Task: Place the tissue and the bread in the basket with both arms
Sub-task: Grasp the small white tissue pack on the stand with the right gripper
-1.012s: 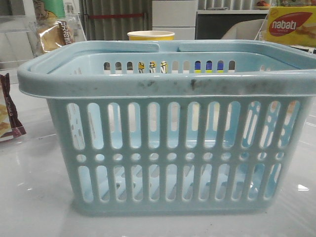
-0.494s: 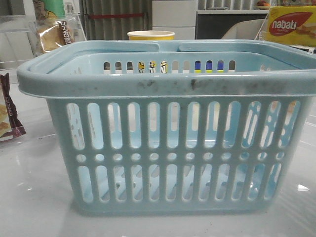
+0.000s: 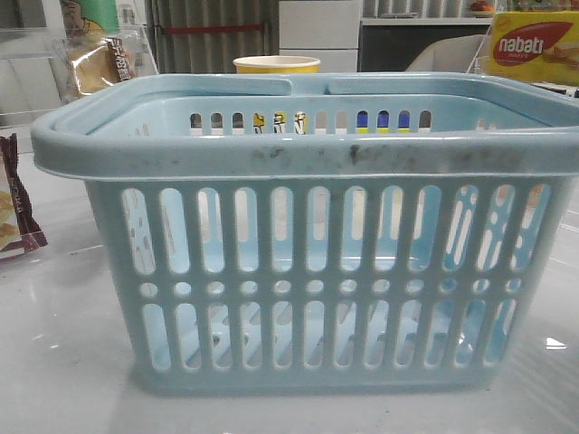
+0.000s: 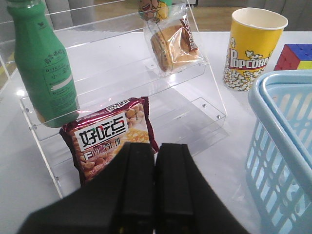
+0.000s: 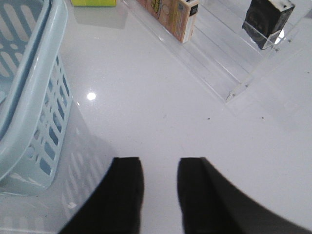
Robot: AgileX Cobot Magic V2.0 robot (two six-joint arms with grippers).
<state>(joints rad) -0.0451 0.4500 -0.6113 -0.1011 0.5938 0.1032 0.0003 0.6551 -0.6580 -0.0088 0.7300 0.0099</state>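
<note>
On the clear shelf beyond the closed left pincer [image 4: 155,183], the bread [image 4: 171,43].

Basket [image 3: 308,163] hides table behind; tissue [image 5: 267,20] cut by frame top; bread [image 4: 171,44] label unreadable

Bread [image 4: 171,43], tissue [image 5: 267,21] shelved; basket [image 3: 308,154] upright
</note>
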